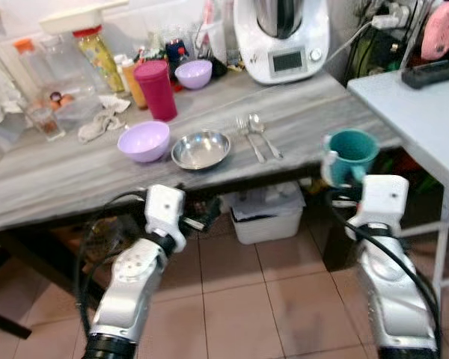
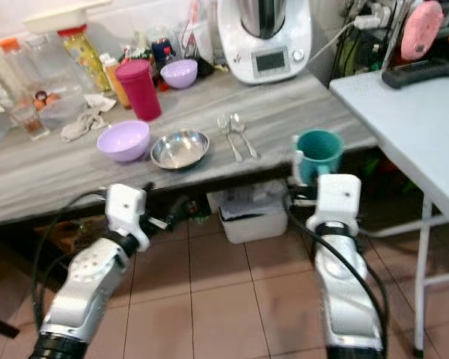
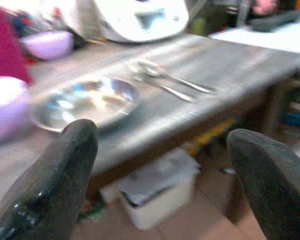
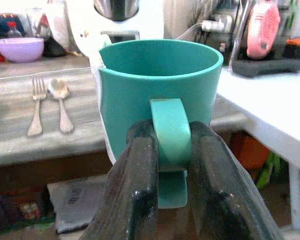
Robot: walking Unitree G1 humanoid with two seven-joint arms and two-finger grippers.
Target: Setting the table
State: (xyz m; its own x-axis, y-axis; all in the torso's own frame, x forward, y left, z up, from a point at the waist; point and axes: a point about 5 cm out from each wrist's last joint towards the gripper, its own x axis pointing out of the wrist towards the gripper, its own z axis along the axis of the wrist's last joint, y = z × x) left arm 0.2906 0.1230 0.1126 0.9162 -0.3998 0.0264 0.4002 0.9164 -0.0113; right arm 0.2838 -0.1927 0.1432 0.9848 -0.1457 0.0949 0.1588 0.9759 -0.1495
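Right end effector (image 4: 171, 150) pinching the handle of a teal mug (image 1: 352, 155), held upright just off the grey surface's (image 1: 314, 112) front right corner, left end effector (image 3: 165, 170) open in front of its front edge, near a steel bowl (image 1: 200, 149).

Shiny metal bowl (image 1: 200, 149); perhaps glossy mug (image 4: 160, 95)

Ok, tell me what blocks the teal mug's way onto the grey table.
Nothing visible does. The right gripper holds the teal mug by its handle just off the grey table's front edge; the nearest stretch, right of the fork and spoon, is bare.
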